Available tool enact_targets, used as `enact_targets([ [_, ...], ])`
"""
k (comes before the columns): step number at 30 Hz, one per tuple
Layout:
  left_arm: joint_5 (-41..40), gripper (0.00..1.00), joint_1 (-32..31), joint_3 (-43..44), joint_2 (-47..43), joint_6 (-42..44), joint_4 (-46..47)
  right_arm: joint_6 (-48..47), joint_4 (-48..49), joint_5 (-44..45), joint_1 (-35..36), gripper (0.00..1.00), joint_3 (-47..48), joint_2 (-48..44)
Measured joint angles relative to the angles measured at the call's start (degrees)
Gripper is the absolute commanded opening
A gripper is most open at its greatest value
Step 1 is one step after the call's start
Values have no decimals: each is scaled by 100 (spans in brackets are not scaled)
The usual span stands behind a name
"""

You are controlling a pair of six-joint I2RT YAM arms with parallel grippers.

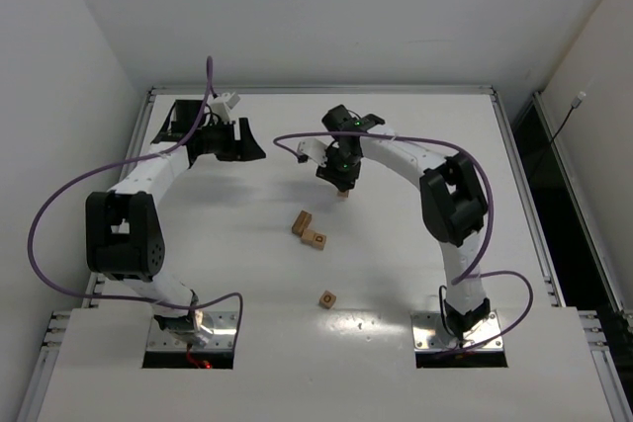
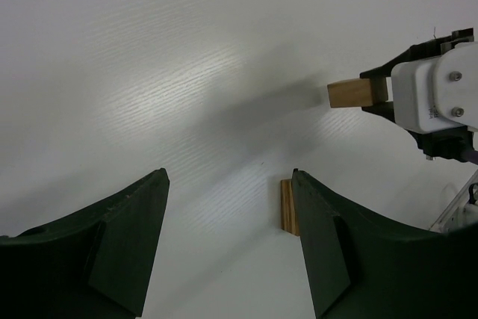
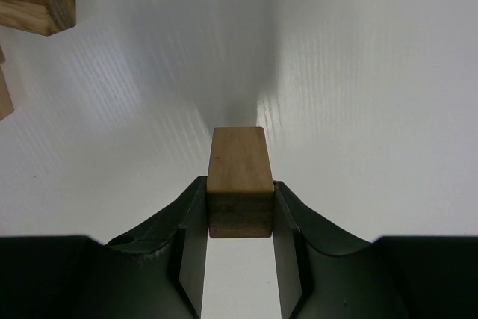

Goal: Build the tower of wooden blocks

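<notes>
Your left gripper [image 1: 220, 137] hangs over the far left of the table [image 1: 415, 274], its jaws well apart and holding nothing. Near the middle of the table a wood block [image 1: 302, 223] lies just beside a second block [image 1: 315, 239]. A third block [image 1: 327, 298] sits alone, nearer the arm bases. Just beyond and right of the pair, your right gripper [image 3: 239, 203] is clamped tight on a short brick [image 3: 239, 166], whose end sticks out past the fingertips. You cannot tell whether it touches the table.
</notes>
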Motion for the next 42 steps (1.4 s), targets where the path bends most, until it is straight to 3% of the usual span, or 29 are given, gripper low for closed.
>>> enact_targets([
  [16, -7, 63, 0, 0, 157, -2, 0, -549, -35, -256, -76, 8, 404, 457],
  [42, 44, 63, 0, 7, 190, -50, 4, -743, -4, -603, -13, 11, 2, 334],
])
